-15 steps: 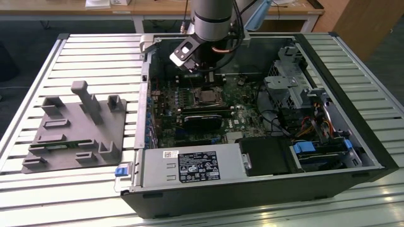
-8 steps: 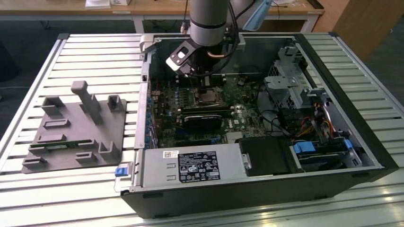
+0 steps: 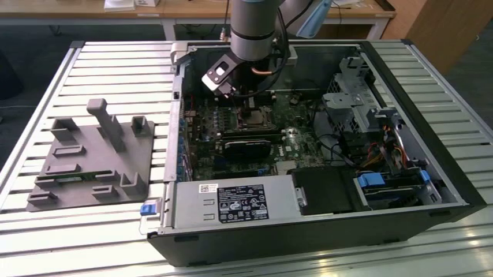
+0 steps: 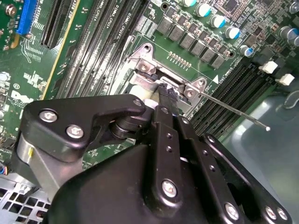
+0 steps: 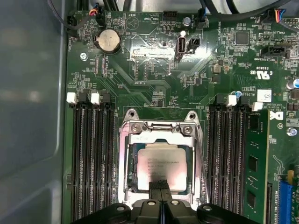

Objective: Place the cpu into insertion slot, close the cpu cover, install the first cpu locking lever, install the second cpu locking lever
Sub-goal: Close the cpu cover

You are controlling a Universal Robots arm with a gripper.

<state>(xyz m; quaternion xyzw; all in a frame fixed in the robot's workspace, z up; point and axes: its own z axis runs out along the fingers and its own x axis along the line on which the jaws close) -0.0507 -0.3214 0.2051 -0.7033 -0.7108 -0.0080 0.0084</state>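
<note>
In the first wrist view the cpu (image 5: 162, 163), a flat silver-grey square chip, lies in the middle of the socket. The cpu cover (image 5: 161, 129), a thin silver frame, lies flat around it. The insertion slot is hidden beneath the chip and frame. My gripper (image 5: 160, 185) is shut with nothing in it, and its black tips touch the edge of the chip and frame nearest the wrist. In the second wrist view the gripper (image 4: 167, 91) presses at the frame's free end. A thin locking lever (image 4: 233, 110) sticks out sideways, away from the socket.
Long black memory slots (image 5: 91, 154) flank the socket on both sides, and one holds a green module (image 5: 256, 163). In the exterior view the open computer case (image 3: 431, 133) walls in the arm. Below the socket are a black card (image 3: 248, 147) and the power supply (image 3: 231, 203). A grey fixture (image 3: 92, 156) lies at the exterior view's left.
</note>
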